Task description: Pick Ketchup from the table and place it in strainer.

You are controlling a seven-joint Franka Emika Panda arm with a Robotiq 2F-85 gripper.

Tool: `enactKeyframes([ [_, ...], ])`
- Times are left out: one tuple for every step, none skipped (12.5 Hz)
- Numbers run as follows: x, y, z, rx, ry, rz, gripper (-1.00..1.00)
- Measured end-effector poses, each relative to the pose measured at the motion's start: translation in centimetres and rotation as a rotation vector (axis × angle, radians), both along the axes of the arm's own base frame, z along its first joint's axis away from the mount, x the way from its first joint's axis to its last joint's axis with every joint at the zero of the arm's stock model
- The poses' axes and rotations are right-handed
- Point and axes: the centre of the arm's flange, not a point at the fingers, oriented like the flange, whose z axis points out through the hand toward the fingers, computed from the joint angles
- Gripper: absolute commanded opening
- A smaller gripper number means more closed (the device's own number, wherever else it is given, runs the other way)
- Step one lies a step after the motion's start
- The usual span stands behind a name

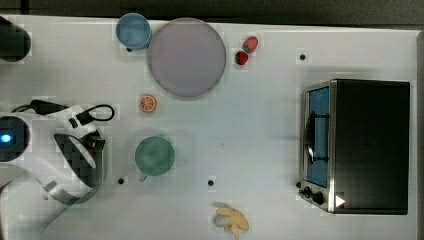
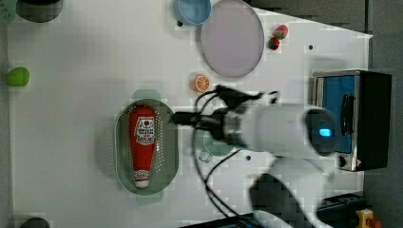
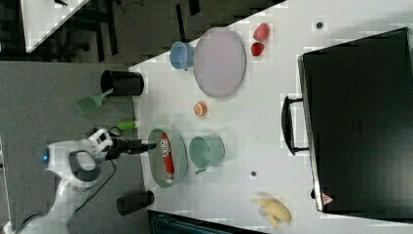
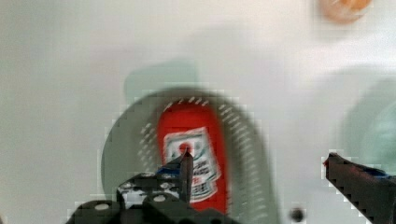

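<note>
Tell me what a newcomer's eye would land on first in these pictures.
First the red ketchup bottle, lying flat inside the pale-green strainer at the middle of the left view. Next the white arm, whose open gripper hangs above the bottle with nothing in it. Then the black toaster oven with its blue door, at the top view's right.

- Your arm (image 2: 285,130) enters from the lower right of the left view and reaches toward the frame's centre — white links, with a blue light glowing on the wrist housing.
- Your gripper (image 4: 261,172) stands wide apart in the wrist view — one dark finger (image 4: 184,170) at lower centre, the other at the lower right edge, nothing between them.
- In the right view, your arm (image 3: 78,163) sits at the lower left, with the gripper (image 3: 141,145) pointing toward the frame's centre.
</note>
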Motion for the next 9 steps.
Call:
enactKeyframes([
  [0.7,-1.1,3.1,-0.029,-0.029,-0.021,1.00],
  [1.6,-2.5,6.6,-0.052,-0.068,-0.056,1.00],
  [2.3,-4.2,10.3,-0.072,-0.113,-0.101,1.00],
  [2.8,-6.3,14.0,-0.093,-0.160,-0.149,1.00],
  [3.0,-8.8,17.3,-0.113,-0.179,-0.210,1.00],
  [3.1,-11.6,20.0,-0.124,-0.171,-0.283,1.00],
  [3.3,-14.6,22.2,-0.126,-0.173,-0.355,1.00],
  [3.5,-17.7,23.7,-0.119,-0.161,-0.428,1.00],
  [3.9,-20.7,24.7,-0.109,-0.133,-0.493,1.00],
])
